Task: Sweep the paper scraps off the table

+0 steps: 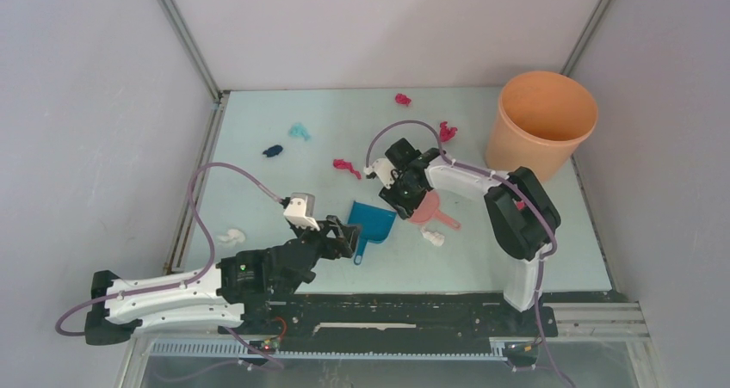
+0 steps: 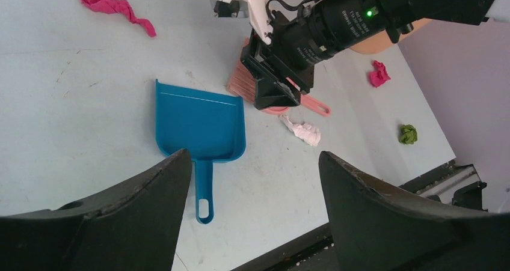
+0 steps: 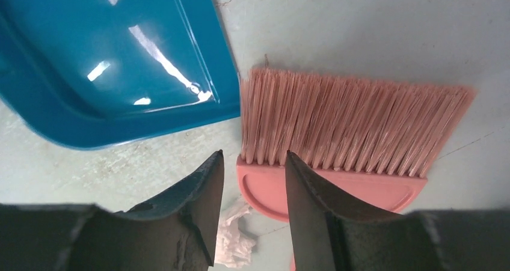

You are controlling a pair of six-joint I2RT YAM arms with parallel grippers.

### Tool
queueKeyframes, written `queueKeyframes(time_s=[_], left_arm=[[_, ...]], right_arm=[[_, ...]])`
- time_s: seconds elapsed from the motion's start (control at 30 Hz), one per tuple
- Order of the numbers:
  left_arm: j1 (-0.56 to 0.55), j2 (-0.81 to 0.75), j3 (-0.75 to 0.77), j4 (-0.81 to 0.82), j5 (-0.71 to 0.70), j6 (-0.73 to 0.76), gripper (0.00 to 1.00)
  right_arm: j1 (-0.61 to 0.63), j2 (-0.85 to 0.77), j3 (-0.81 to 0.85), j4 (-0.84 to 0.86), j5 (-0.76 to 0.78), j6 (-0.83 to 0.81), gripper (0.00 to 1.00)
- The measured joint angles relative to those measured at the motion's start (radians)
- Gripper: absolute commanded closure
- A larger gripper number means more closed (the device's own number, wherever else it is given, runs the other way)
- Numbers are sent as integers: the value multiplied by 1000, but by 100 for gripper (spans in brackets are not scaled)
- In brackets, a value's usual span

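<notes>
Paper scraps lie on the pale green table (image 1: 258, 190): magenta ones (image 1: 402, 99) (image 1: 447, 131) (image 1: 347, 166), a teal one (image 1: 299, 131), a navy one (image 1: 272, 150) and white ones (image 1: 230, 235) (image 1: 433, 237). An olive one (image 2: 408, 134) shows in the left wrist view. My left gripper (image 2: 255, 157) is open and empty, just short of the blue dustpan's (image 2: 201, 124) handle. My right gripper (image 3: 254, 157) is narrowly open over the left corner of the pink brush (image 3: 349, 124). The brush lies flat beside the dustpan (image 3: 114, 60). A white scrap (image 3: 234, 241) lies just in front of the brush.
An orange bucket (image 1: 541, 121) stands at the table's back right corner. Grey walls close in the table on the left, back and right. The black rail of the arm bases (image 1: 387, 306) runs along the near edge.
</notes>
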Motion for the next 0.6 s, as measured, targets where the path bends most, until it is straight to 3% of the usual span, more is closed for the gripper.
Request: queueKeyframes(time_s=[0.2,0.37,0.6], left_arm=[[0,0,0,-1,0,-7,16],[0,2,0,-3,-8,-7,16],[0,71,0,3,-9,-7,15]], right_arm=[[34,53,7,25,77,14,68],[44,63,16,34,96,32,100],[8,55,23,25,35,67,100]])
